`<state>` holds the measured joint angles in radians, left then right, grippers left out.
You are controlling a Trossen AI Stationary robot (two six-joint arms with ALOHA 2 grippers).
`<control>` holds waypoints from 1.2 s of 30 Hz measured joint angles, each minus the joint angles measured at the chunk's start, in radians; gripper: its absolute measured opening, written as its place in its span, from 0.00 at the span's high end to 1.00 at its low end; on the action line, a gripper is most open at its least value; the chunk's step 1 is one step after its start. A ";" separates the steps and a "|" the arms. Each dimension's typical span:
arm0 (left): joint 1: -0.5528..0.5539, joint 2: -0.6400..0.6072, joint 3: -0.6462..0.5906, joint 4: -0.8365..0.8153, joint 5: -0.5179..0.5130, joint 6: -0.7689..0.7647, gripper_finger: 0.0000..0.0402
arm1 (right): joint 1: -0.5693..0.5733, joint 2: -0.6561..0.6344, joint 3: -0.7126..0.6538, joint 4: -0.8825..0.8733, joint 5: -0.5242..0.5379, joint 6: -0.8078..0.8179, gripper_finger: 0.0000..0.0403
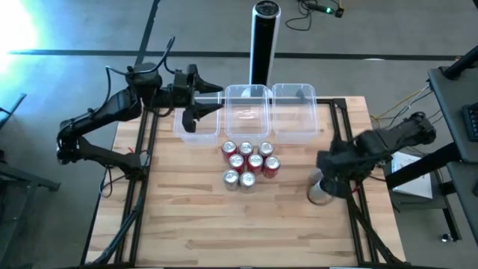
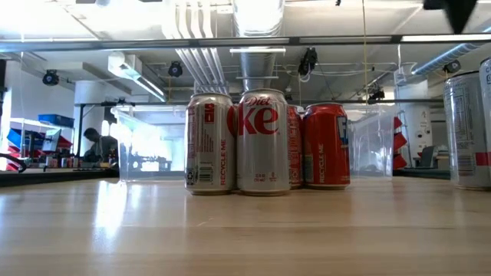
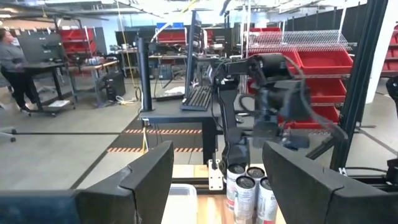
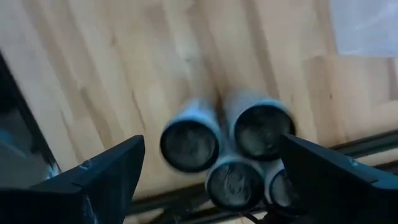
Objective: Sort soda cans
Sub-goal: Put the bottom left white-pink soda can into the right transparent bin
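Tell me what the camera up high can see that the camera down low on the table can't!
Only the high view shows both arms: the left tool above a clear tub, the right tool over silver cans near the table's right edge, plus the tall black post. Only the low view shows the "Diet Coke" lettering on the front silver can and the room behind. Both share the bunch of red and silver cans on the wooden table.
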<state>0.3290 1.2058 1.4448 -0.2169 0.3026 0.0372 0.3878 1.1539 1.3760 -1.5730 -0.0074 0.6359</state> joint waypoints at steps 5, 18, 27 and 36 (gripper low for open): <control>0.000 0.014 0.000 0.000 0.002 0.001 0.42 | 0.126 0.022 -0.030 0.008 0.000 -0.058 0.10; 0.000 0.045 0.000 0.000 0.003 -0.004 0.42 | 0.160 0.082 -0.129 0.075 0.015 -0.173 0.10; 0.000 0.042 0.000 0.000 0.003 -0.008 0.42 | 0.153 0.075 -0.218 0.149 0.007 -0.126 0.10; 0.000 0.041 0.000 0.000 0.003 -0.009 0.42 | 0.148 0.075 -0.207 0.146 0.007 -0.097 0.10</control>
<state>0.3287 1.2465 1.4448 -0.2173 0.3058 0.0280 0.5362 1.2293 1.1690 -1.4274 -0.0008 0.5393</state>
